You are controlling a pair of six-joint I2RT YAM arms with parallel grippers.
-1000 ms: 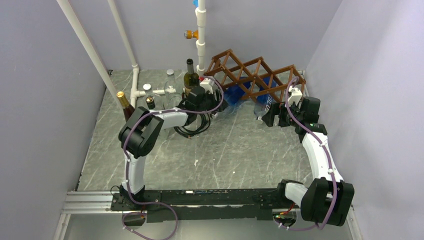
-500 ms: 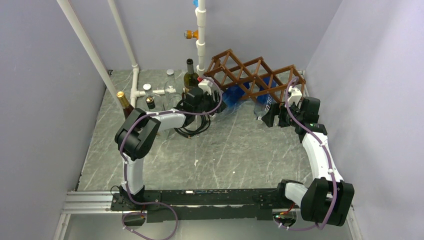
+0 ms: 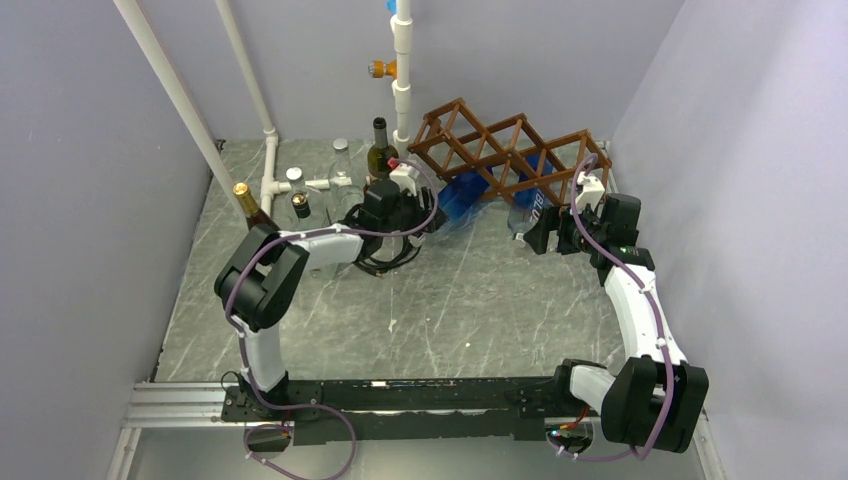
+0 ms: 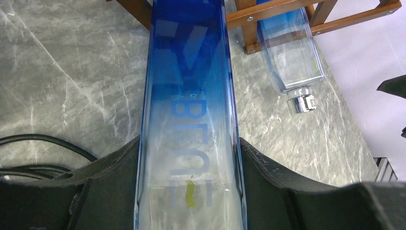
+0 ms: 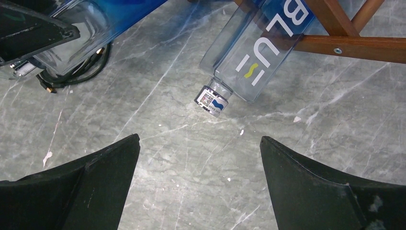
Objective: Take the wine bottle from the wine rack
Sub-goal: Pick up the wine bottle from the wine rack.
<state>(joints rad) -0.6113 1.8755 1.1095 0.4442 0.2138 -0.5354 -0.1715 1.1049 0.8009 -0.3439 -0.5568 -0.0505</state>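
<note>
left gripper [image 4: 191, 160] clamped on the blue bottle, far end not yet out of the rack

left fingers [image 4: 115, 167] press on both flat sides of the blue bottle [image 4: 189, 72], so that tool is pinching it near its lower end. the bottle lies slanted, and its far end reaches in among the slats of the wine rack [image 3: 500, 150] at the lower left cell. the right gripper [image 5: 198, 158] hangs spread wide and holds nothing, well above the table [image 3: 450, 290] in front of a clear bottle [image 5: 261, 52]. that bottle sits in a lower cell with its cap [image 5: 213, 100] down by the marble

the likely trouble is snagging: if the pull runs off the line of the cell, the square glass could catch a slat and drag the light frame along, which might shake the clear bottle loose. smooth glass held only by two pads could also slide or twist in the grip. a dark cable [image 4: 43, 141] lies just beside the left fingers, and a green bottle [image 3: 378, 150] stands close behind that arm, so a wide backward swing could knock it
</note>
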